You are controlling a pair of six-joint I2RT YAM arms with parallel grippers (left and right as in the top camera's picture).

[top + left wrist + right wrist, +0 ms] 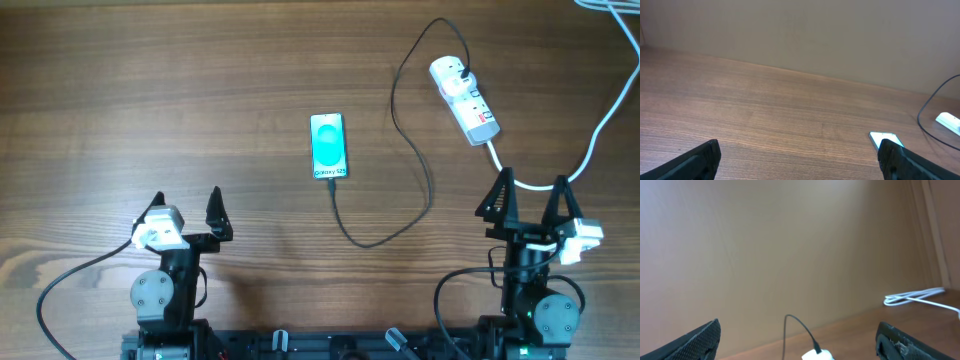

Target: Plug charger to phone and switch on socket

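Observation:
The phone [329,145] lies flat mid-table, teal screen up, with its white text strip at the near short edge. The charger [428,185], a thin black cable, runs from a white adapter [447,70] seated in the socket [466,102] and loops down to a tip just below the phone; I cannot tell whether the tip is inserted. My left gripper [187,202] stands open near the front left, well short of the phone [883,137]. My right gripper [531,185] is open too, just in front of the socket, with the adapter [817,355] low beyond its fingers.
The socket's thick white cord [600,120] runs from its near end past the right gripper and off the table's back right corner. It also lies coiled at the right [915,297]. A plain wall stands behind the table's far edge.

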